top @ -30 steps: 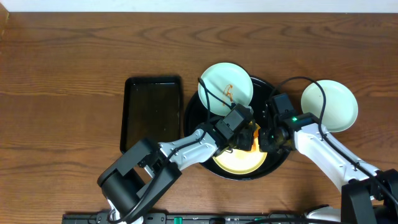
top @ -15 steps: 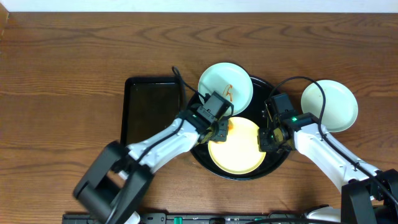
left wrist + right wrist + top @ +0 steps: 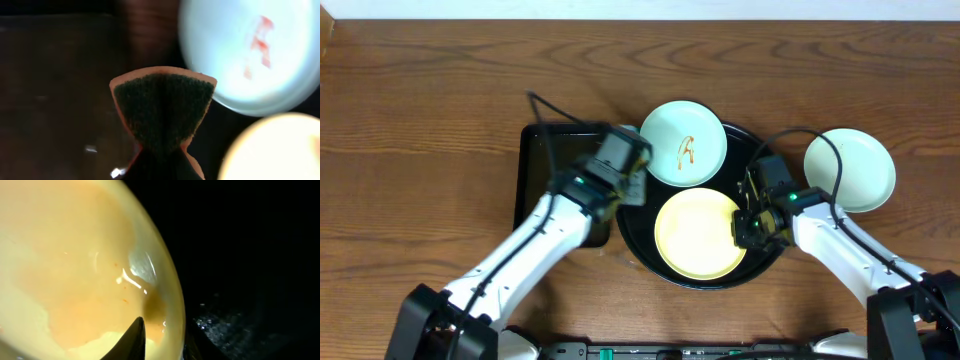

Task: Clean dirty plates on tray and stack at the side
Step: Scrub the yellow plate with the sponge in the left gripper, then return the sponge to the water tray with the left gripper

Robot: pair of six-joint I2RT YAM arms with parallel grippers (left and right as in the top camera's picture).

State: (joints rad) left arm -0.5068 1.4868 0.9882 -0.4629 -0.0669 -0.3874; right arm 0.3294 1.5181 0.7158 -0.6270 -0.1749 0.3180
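The round black tray [image 3: 770,255] holds a pale yellow plate [image 3: 695,235] that looks wiped and a mint-blue plate [image 3: 683,143] with an orange smear. A second mint-blue plate [image 3: 850,168] lies on the table to the right and looks clean. My left gripper [image 3: 625,182] is shut on an orange sponge with a dark green pad [image 3: 162,107], at the tray's left rim, beside the smeared plate [image 3: 250,55]. My right gripper [image 3: 745,225] is closing on the yellow plate's right rim [image 3: 165,340], one finger inside the plate [image 3: 75,255] and one outside.
A smaller black rectangular tray [image 3: 565,180] lies left of the round tray; it also shows in the left wrist view [image 3: 50,75]. Brown wooden table [image 3: 440,100] all around. The arms' cables loop over the tray's back part.
My left arm has swung left off the yellow plate with the sponge, to the round tray's left rim. The yellow plate now lies uncovered. My right gripper has stayed on its rim.
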